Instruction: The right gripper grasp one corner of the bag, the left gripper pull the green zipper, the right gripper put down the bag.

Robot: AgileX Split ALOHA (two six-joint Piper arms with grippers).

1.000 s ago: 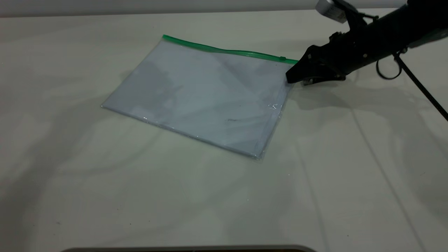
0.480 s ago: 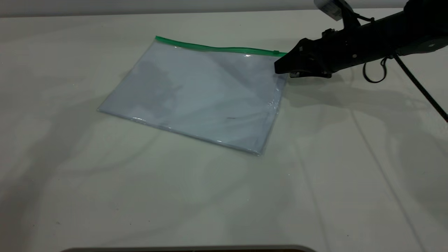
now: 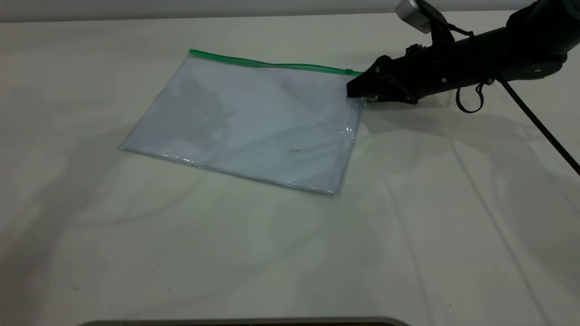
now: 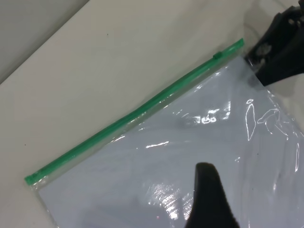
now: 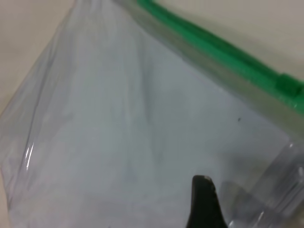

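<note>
1. The table top is smooth and white with soft shadows, and a pale wall edge runs along the far side in the exterior view.
2. On that surface lies the bag [image 3: 253,122], a flat clear plastic pouch with white sheets inside, set at a slant in the far middle of the table.
3. Its far long edge carries the green zipper [image 3: 272,64], a thin bright strip running from the far left corner towards the right.
4. A small darker slider tab [image 3: 349,71] sits near the right end of that strip, close to the right arm.
5. The right gripper [image 3: 355,88] reaches in low from the far right and sits over the corner of the bag [image 3: 359,97] at the strip's right end; its pointed jaws look pressed together on the plastic there, though the contact itself is hidden by the black tip.
6. A thin black cable [image 3: 469,97] loops beneath the right arm, and a straight lead runs off to the right edge.
7. The left gripper [image 4: 209,199] appears only in the left wrist view, as one dark blunt jaw end over the middle of the pouch; I cannot tell whether it is spread or closed.
</note>
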